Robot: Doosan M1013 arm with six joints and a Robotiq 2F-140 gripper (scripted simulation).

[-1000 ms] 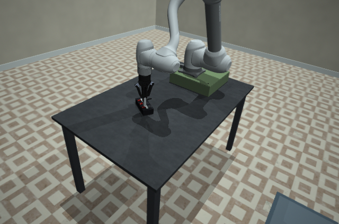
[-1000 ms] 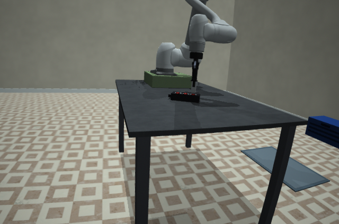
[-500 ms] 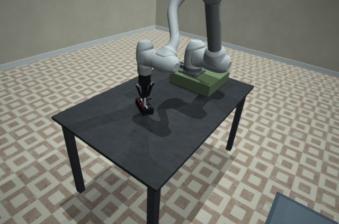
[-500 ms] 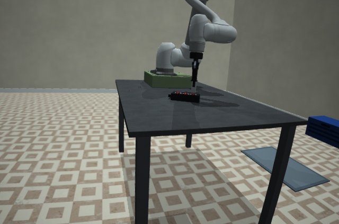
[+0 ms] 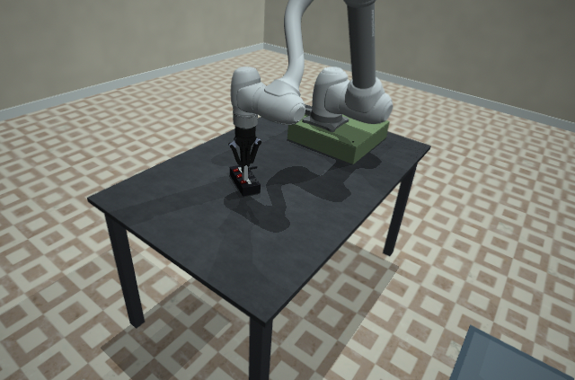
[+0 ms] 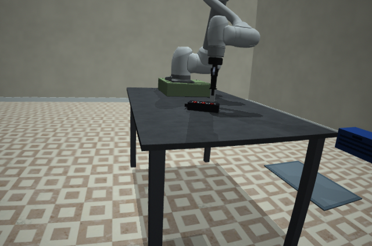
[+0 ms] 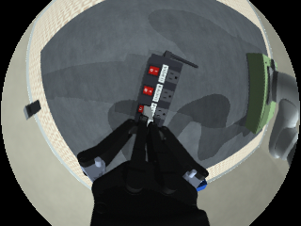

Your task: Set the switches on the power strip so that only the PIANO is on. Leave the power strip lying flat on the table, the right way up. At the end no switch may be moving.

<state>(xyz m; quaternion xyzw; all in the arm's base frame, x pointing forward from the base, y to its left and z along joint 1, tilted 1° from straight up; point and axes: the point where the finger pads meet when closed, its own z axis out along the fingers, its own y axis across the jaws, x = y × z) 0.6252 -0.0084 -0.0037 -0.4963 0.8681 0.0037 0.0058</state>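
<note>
A black power strip [image 5: 241,179] lies flat on the dark table, the right way up, with a row of three red rocker switches on top. It also shows in the exterior view [image 6: 202,106] and in the wrist view [image 7: 158,87]. My gripper [image 5: 244,169] points straight down over the strip with its fingers shut and empty. In the wrist view the shut fingertips [image 7: 149,120] sit at the nearest red switch [image 7: 141,109]; I cannot tell if they touch it. Two more red switches [image 7: 149,90] [image 7: 152,71] lie beyond. The labels are too small to read.
The arm's green base block [image 5: 338,132] stands at the table's back corner. A blue crate [image 6: 354,142] and a grey floor panel [image 6: 312,184] lie beside the table on the floor. The table edge runs well away from the strip's left side.
</note>
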